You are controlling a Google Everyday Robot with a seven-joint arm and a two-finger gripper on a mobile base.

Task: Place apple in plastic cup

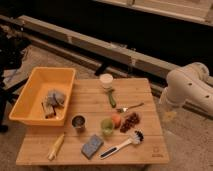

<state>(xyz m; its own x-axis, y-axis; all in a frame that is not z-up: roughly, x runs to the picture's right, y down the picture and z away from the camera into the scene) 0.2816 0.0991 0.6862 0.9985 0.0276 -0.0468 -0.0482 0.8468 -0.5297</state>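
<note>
The apple (pixel 116 120), small and orange-red, lies on the wooden table (pixel 145 92) right of centre. It touches the right side of the translucent light-green plastic cup (pixel 107 126), which stands upright. My white arm (pixel 187 85) comes in from the right, beyond the table's right edge. My gripper (pixel 170 114) hangs at its lower end, just off the table's right edge and well to the right of the apple and cup.
A dark grape cluster (pixel 131 121) lies right of the apple. Also here are a metal cup (pixel 78 122), white cup (pixel 106 80), green vegetable (pixel 111 97), fork (pixel 130 107), dish brush (pixel 122 145), sponge (pixel 92 146) and yellow corn-like item (pixel 56 146). A yellow bin (pixel 30 107) is at left.
</note>
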